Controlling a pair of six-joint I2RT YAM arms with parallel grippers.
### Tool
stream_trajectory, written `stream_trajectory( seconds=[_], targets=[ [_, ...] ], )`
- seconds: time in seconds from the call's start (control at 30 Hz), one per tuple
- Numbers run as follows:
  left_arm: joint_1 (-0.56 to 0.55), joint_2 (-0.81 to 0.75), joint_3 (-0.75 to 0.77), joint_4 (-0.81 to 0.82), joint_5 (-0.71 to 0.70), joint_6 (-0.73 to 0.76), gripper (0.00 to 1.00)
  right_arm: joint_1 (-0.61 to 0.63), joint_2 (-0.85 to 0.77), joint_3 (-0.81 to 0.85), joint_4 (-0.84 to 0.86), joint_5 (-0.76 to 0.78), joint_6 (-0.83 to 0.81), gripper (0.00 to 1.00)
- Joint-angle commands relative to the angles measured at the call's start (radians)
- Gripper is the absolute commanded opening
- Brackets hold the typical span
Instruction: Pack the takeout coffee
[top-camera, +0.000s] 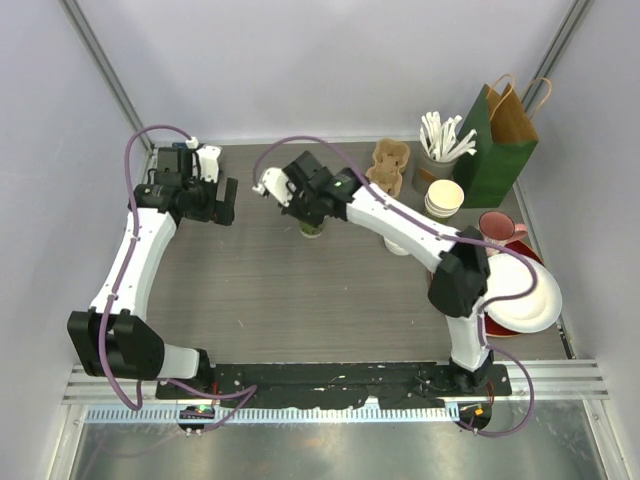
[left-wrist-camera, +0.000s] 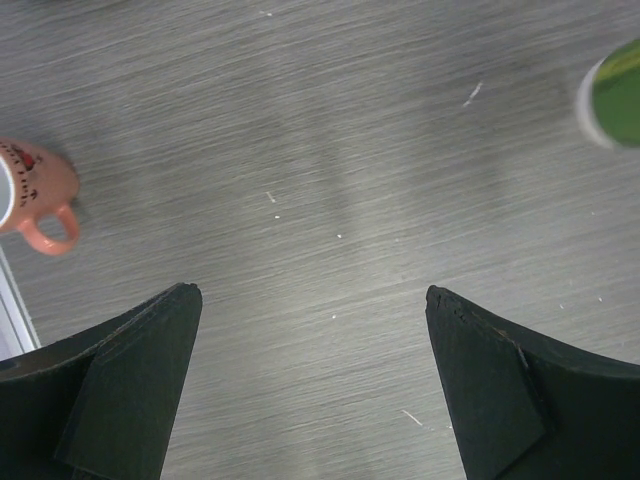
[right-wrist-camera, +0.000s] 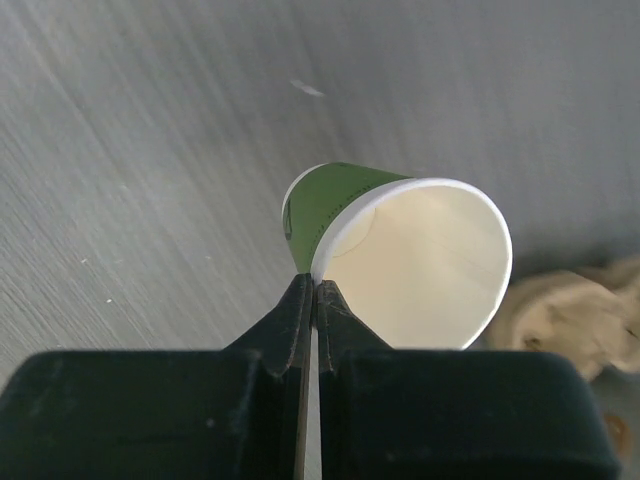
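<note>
Green cup (right-wrist-camera: 410, 260), rim in right claw (right-wrist-camera: 313, 287)

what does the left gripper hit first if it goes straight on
Probably bare table: the open left gripper points at it, with the pink mug and green cup off to either side.

At right end effector (right-wrist-camera: 313, 288), paper cup (right-wrist-camera: 420, 265) is noted matt green outside, smooth cream inside; worktop (right-wrist-camera: 120, 150) beneath is grained, matt.
</note>
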Motion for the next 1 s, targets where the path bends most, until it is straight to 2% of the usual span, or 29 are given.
stream_trajectory(
  seconds=[0.0, 0.4, 0.6, 0.63, 0.67, 0.7, 0.77, 0.97],
  targets=[
    [0.025, -0.001, -0.003, 0.038, -0.043, -0.018, 1.00, 0.022, 0.044, 0.013, 0.046, -0.116, -0.052, 0.01],
    [0.033, 0.005, -0.009, 0.041, -0.048, -0.012, 1.00, 0.074, 0.170, 0.021, 0.049, -0.108, -0.101, 0.01],
    [0.033, 0.011, -0.009, 0.041, -0.041, -0.009, 1.00, 0.120, 0.198, 0.020, 0.031, -0.038, -0.124, 0.03],
    [0.033, 0.011, -0.009, 0.041, -0.040, -0.009, 1.00, 0.125, 0.209, 0.029, 0.019, -0.026, -0.124, 0.12],
    [0.033, 0.012, -0.008, 0.037, -0.040, -0.009, 1.00, 0.136, 0.212, 0.059, -0.010, -0.012, -0.120, 0.35],
    [0.033, 0.012, -0.006, 0.036, -0.040, -0.007, 1.00, 0.137, 0.213, 0.078, -0.026, -0.006, -0.115, 0.43],
    [0.033, 0.014, -0.005, 0.033, -0.038, -0.006, 1.00, 0.143, 0.195, 0.121, -0.046, 0.004, -0.092, 0.56],
    [0.033, 0.011, -0.005, 0.029, -0.035, -0.001, 1.00, 0.136, 0.033, 0.138, -0.025, 0.059, -0.025, 0.73]
  ],
)
